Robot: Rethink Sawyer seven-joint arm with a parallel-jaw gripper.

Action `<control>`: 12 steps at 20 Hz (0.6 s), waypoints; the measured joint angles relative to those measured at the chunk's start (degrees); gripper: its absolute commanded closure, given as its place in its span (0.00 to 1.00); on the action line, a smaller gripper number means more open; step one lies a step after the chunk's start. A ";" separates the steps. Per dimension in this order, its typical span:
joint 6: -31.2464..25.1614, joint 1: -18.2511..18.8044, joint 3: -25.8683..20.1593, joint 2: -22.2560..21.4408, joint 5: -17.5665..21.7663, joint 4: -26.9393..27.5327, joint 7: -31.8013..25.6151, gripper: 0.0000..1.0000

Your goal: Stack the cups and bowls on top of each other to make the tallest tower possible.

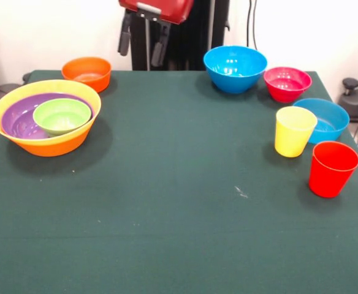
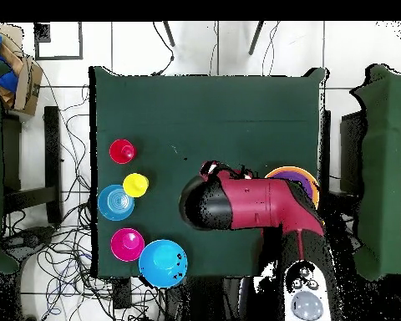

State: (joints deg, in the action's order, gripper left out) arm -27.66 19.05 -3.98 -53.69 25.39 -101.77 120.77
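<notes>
At the left, a large yellow-orange bowl holds a wide purple bowl, and a small green bowl sits inside that. A small orange bowl stands behind them. On the right are a deep blue bowl, a pink-red bowl, a shallower blue bowl, a yellow cup and a red cup, all upright and separate. My gripper hangs open and empty high above the middle of the table. In the overhead view the arm covers most of the purple bowl.
The green cloth table has a small pale mark near the red cup. From above, the cups and three bowls line the table's left side, red cup to blue bowl. Cables lie on the floor around the table.
</notes>
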 measured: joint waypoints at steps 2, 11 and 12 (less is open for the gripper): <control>0.00 -0.02 -1.16 -0.01 0.33 0.14 -0.84 0.00; 0.00 1.76 -6.28 -0.13 1.34 0.25 -1.85 0.00; 0.00 2.37 -7.00 -0.22 1.62 0.25 -2.07 0.00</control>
State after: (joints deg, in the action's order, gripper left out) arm -27.66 21.41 -10.99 -53.92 27.00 -101.52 118.70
